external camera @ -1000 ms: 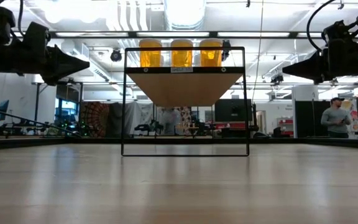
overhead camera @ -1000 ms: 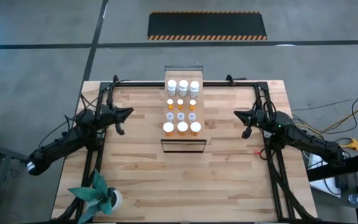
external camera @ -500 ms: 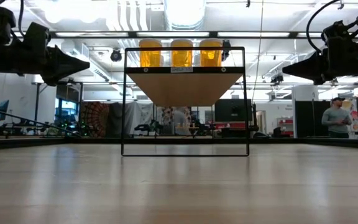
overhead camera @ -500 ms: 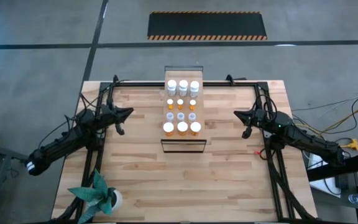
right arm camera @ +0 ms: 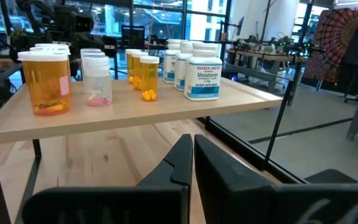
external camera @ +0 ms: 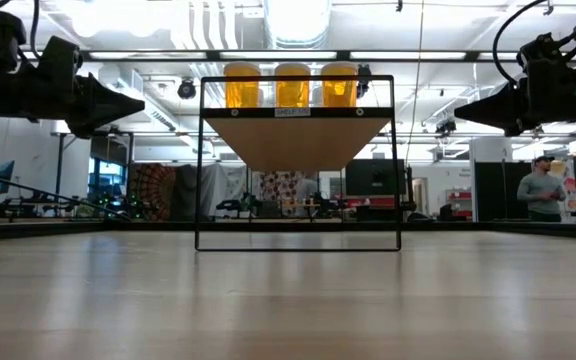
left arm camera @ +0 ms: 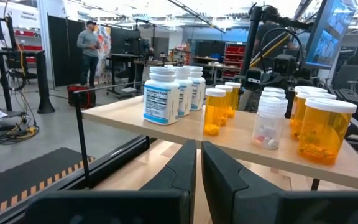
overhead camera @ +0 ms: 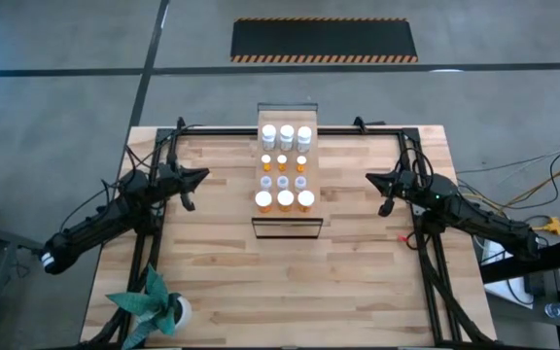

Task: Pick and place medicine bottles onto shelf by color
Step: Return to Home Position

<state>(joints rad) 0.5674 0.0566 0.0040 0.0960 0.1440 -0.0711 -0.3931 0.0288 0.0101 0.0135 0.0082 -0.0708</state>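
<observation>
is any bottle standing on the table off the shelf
No, in the high view every bottle stands on the shelf, none on the table around it.

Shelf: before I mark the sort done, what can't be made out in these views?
- Low view: only three big orange bottles show; the rows behind are hidden by them and the shelf board.
- High view: mainly caps show; the small bottles are too small to tell contents.
- Left wrist view: white bottles' labels are blurred; nearer bottles partly hide farther ones.
- Left gripper and right gripper, shut, flank the shelf.
</observation>
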